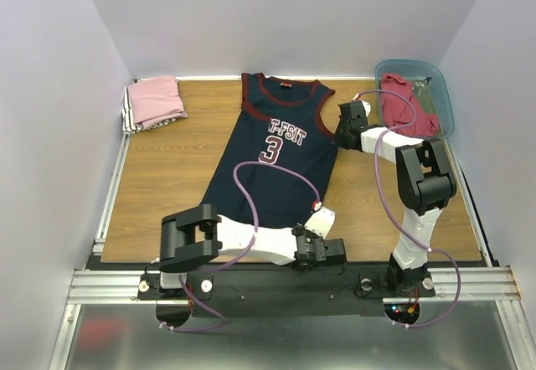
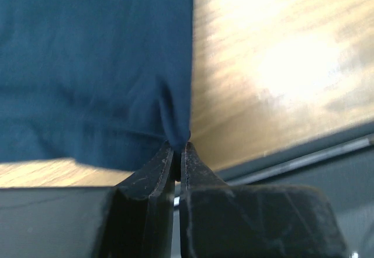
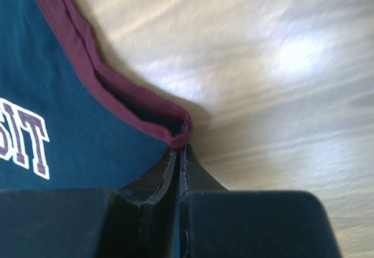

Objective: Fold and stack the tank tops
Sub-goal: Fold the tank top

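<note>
Top view, jersey: we see the navy jersey spread flat in the middle of the worktop, neck toward the far wall, print facing up.
Top view, other tops: a pink tank top lies folded in the far left corner; a red tank top sits in the teal bin at the far right.
Top view, hands: the left hand is at the jersey's near right hem corner, and the right hand is at its right armhole.
Left wrist, left hand: we find the fingers pressed together on a pinch of navy hem, with bare worktop to the right.
Right wrist, right hand: its fingers are clamped on the maroon trim, which bunches at the tips.
</note>
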Available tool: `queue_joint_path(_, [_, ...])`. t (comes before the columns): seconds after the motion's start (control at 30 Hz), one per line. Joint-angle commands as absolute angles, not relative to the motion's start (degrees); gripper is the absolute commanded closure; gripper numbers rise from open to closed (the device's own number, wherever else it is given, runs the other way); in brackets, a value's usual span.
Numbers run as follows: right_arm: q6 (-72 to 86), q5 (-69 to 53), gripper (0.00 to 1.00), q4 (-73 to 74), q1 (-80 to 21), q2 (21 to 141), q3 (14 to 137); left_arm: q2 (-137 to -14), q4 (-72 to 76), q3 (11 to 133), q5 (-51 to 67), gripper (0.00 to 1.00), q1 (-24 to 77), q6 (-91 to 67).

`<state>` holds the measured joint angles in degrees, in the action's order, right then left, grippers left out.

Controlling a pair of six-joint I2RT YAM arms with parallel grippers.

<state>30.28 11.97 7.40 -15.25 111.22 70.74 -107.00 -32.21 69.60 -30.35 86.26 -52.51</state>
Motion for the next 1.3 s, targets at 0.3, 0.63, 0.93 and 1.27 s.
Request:
queue_joint_path(0.3, [27.8,14.6,1.00,5.8,-12.0,112.9,78.7,-91.9,-22.6,62.2,-13.4,1.00,87.2,-44.3])
queue_joint_path(0.63, [25.8,16.8,0.99,6.1,-10.4,107.5,77.1,-89.3,-13.3,60.8,-4.4,1.00,86.2,-40.0])
queue_joint_path(0.93, [25.0,15.6,0.51,6.2,-10.1,106.3,74.7,-91.8,-7.6,59.2,-1.1,1.00,84.5,-39.3])
queue_joint_path(1.27, [27.3,16.3,0.62,6.2,-9.3,100.6,66.6,-92.4,-6.0,58.3,-0.3,1.00,83.8,-39.3])
